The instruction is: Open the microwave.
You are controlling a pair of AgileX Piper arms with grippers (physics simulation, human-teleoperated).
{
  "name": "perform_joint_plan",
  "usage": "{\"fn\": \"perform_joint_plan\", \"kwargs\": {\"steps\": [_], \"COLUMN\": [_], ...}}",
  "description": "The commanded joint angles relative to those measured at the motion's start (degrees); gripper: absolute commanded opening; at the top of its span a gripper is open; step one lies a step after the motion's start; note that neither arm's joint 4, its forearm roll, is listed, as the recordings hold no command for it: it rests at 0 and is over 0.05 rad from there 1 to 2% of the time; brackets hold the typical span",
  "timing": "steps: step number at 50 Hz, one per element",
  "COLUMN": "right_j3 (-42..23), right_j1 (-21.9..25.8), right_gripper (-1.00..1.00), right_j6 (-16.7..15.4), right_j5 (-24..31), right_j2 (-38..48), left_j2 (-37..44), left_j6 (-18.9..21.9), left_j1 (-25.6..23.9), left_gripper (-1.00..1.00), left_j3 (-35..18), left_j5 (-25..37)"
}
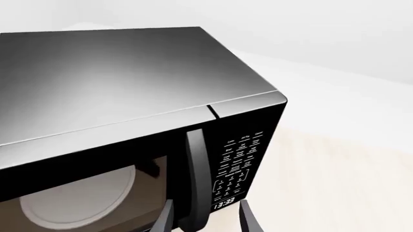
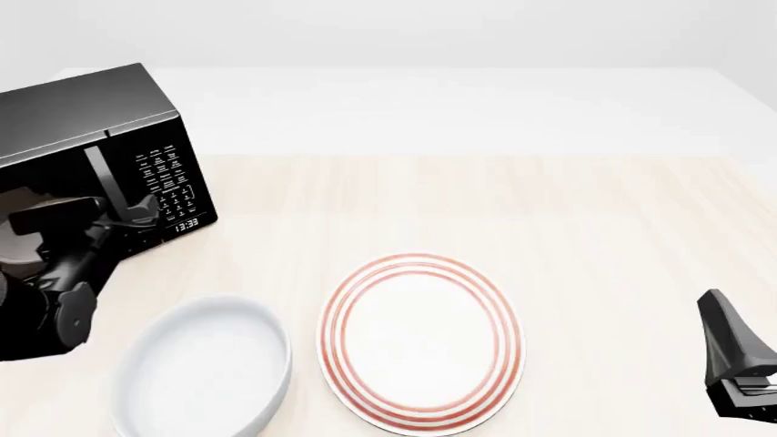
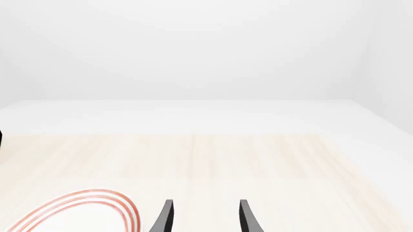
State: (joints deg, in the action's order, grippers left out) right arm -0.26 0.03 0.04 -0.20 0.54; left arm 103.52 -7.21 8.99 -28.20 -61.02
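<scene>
Your left gripper (image 1: pixel 205 218) is spread around the handle (image 1: pixel 195 179) of the microwave (image 1: pixel 116 87), not pinching. Your right gripper (image 3: pixel 205 217) is spread too, over bare table (image 3: pixel 258 159).

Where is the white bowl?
In the front view the white bowl sits near the table's front left, beside the red-ringed plate and nearer than the microwave.
</scene>
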Motion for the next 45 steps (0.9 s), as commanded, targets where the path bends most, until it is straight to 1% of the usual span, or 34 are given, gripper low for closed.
{"fn": "perform_joint_plan", "kwargs": {"steps": [1, 14, 26, 27, 45], "right_j3": [0.0, 0.0, 0.0, 0.0, 0.0], "right_j1": [0.01, 0.01, -0.01, 0.0, 0.0], "right_gripper": [1.0, 1.0, 1.0, 1.0, 1.0], "right_j6": [0.0, 0.01, 0.0, 0.0, 0.0], "right_j5": [0.0, 0.0, 0.0, 0.0, 0.0], "right_j2": [-0.01, 0.0, 0.0, 0.01, 0.0], "left_j2": [2.21, 3.4, 3.42, 3.4, 3.34], "left_j6": [-0.19, -0.64, -0.87, -0.89, -1.41], "left_j1": [0.09, -0.35, -0.3, -0.27, 0.06], "left_gripper": [1.0, 1.0, 1.0, -1.0, -1.0], "left_j3": [-1.4, -2.62, -2.61, -2.66, -2.75], "left_j5": [-0.07, 0.34, 0.32, 0.42, 0.77]}}
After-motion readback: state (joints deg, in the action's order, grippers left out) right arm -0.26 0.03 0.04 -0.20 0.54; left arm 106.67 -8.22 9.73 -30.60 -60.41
